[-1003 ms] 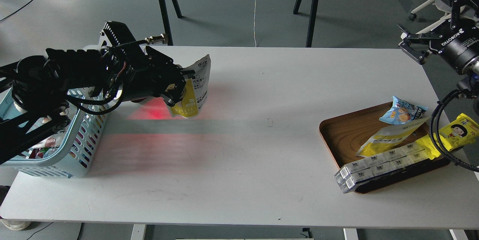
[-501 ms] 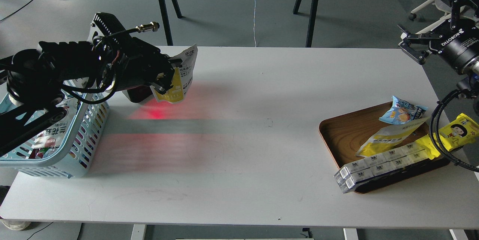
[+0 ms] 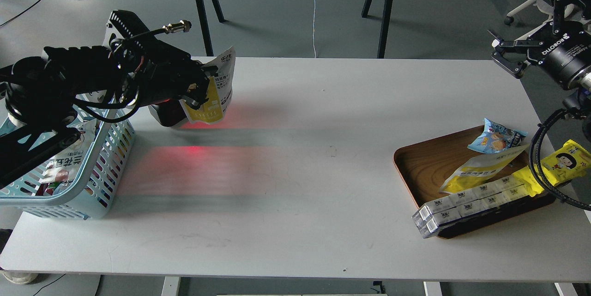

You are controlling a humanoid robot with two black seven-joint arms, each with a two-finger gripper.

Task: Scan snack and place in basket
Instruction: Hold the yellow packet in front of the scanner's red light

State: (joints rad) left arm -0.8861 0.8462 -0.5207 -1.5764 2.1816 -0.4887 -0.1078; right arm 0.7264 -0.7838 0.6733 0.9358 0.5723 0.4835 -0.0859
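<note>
Nearest you, at the counter's left edge, the basket (image 3: pixel 69 180) holds a few packets. Past it, toward the far-left corner, your left gripper (image 3: pixel 201 95) is clenched on the snack (image 3: pixel 213 95), which hangs above the white counter (image 3: pixel 300 185) with its printed back showing. Off the far-right corner, your right gripper (image 3: pixel 505 56) stands released, holding nothing.

Basket (image 3: pixel 99 173) on table (image 3: pixel 295 194) at far left. Snack (image 3: pixel 213 90) above table, just right of basket, held in left gripper (image 3: pixel 199 87). Tray (image 3: pixel 427 166) at right edge. Right gripper (image 3: pixel 503 53) behind tray.
</note>
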